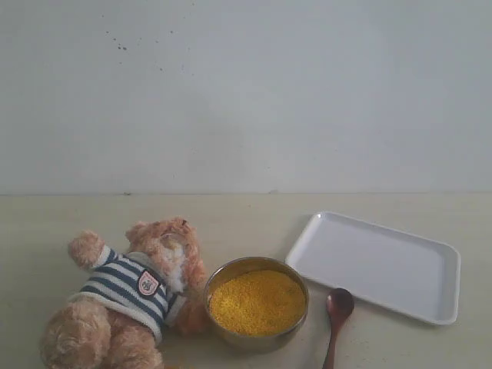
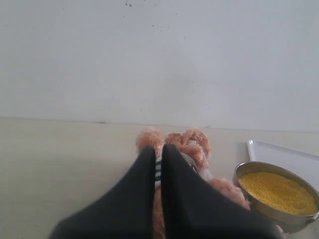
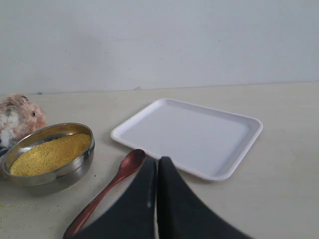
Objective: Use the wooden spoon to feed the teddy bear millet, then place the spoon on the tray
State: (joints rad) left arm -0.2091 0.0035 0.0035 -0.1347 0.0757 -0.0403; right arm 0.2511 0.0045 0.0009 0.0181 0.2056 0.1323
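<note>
Left gripper, right gripper closed, wrist-view only, exterior apparently crops wooden spoon

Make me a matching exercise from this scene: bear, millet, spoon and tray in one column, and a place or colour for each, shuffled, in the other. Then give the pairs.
Column one:
1. bear
2. millet
3. spoon
4. tray

Column two:
A. yellow, in the metal bowl
B. lying on the table, left of the bowl
C. white, farthest right
D. dark brown, on the table just right of the bowl

Pairs: 1-B, 2-A, 3-D, 4-C
</note>
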